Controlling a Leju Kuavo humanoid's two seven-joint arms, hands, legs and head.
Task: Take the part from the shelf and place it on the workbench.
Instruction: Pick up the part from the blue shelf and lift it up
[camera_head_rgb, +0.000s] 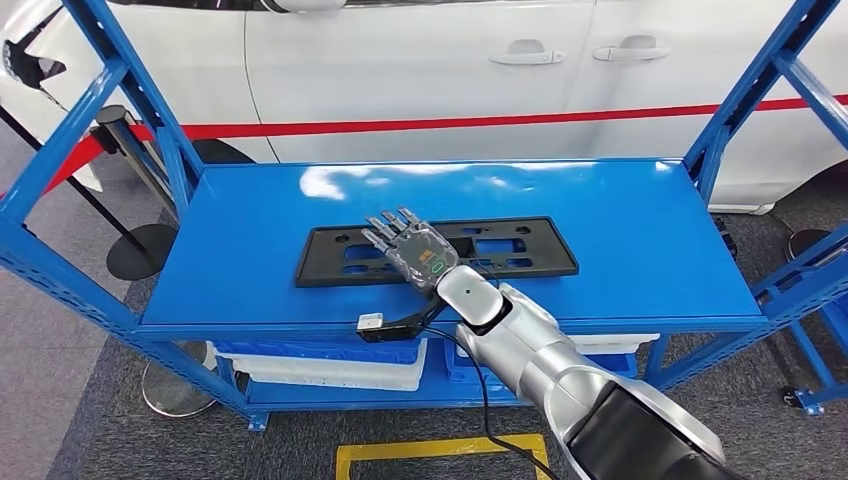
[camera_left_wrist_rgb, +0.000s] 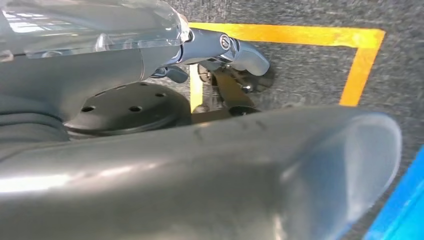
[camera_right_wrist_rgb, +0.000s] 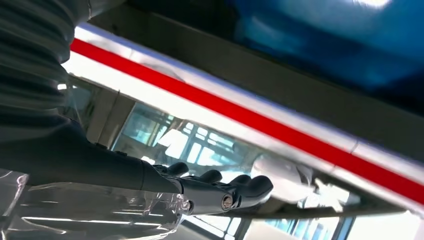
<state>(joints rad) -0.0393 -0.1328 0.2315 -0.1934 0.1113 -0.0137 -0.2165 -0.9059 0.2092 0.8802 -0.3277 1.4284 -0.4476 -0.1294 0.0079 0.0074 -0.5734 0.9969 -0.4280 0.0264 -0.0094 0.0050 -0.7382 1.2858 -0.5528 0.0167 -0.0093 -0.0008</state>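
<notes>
Head view: my right hand (camera_head_rgb: 410, 247) hovers, fingers spread, gripping nothing, over the black part (camera_head_rgb: 520, 262) lying flat on the blue shelf (camera_head_rgb: 620, 215). Left hand (camera_left_wrist_rgb: 220, 47) hangs above floor, state unclear.

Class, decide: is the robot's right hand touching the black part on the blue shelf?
Cannot tell. In the head view the right hand overlaps the black part, but neither contact nor gap shows.

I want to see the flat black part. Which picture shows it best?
The head view: the whole black part lies flat on the blue shelf, with the right hand over it. The wrist views show none of it clearly.
</notes>
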